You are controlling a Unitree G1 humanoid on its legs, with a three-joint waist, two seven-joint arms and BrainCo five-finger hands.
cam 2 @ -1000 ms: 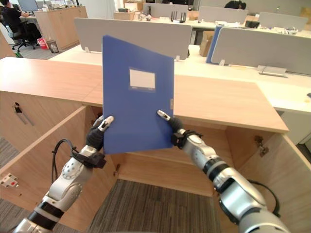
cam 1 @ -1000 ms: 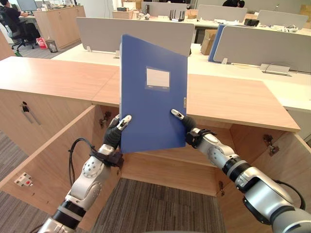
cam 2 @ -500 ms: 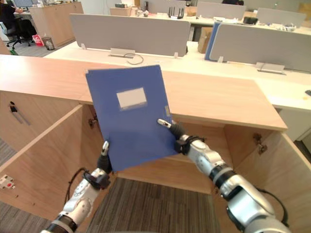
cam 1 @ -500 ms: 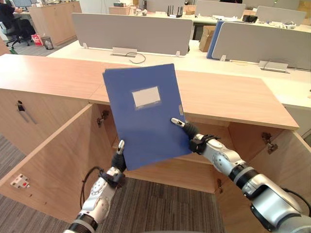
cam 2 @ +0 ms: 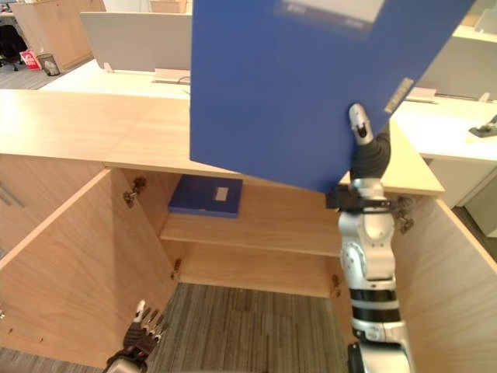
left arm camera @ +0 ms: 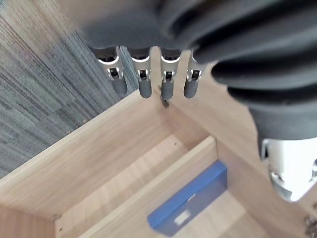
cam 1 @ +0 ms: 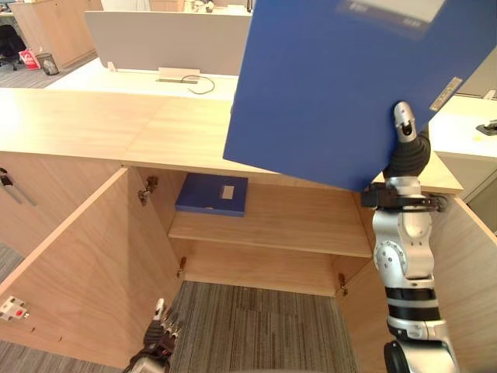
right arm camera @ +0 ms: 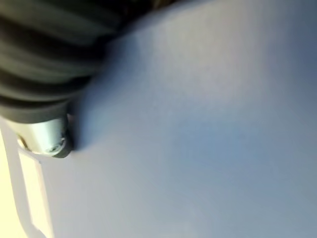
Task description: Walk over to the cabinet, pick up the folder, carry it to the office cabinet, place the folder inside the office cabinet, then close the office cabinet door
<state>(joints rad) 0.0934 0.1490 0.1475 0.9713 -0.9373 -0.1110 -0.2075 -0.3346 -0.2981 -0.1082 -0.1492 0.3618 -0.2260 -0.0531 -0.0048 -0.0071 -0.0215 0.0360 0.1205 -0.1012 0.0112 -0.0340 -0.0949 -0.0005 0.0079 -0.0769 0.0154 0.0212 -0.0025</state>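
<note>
A large blue folder (cam 1: 342, 85) is held up high and tilted, close in front of the camera, over the cabinet's right half. My right hand (cam 1: 405, 151) grips its lower right corner, thumb pressed on the front face, fingers hidden behind; the right wrist view shows the folder (right arm camera: 198, 139) against the thumb (right arm camera: 47, 136). My left hand (cam 1: 159, 330) hangs low by the carpet in front of the open cabinet, its fingers (left arm camera: 143, 82) straight and empty. A second blue folder (cam 1: 211, 194) lies flat at the left of the cabinet's shelf (cam 1: 287, 225).
The wooden office cabinet (cam 1: 116, 124) stands open, its left door (cam 1: 70, 287) swung out toward me and its right door (cam 1: 474, 287) open at the right. Grey carpet (cam 1: 256, 326) lies below. Desks with grey partitions (cam 1: 155, 39) stand behind.
My left hand has let go of the folder and dropped toward the floor. My right hand alone has lifted the folder up and to the right. The camera has shifted too.
</note>
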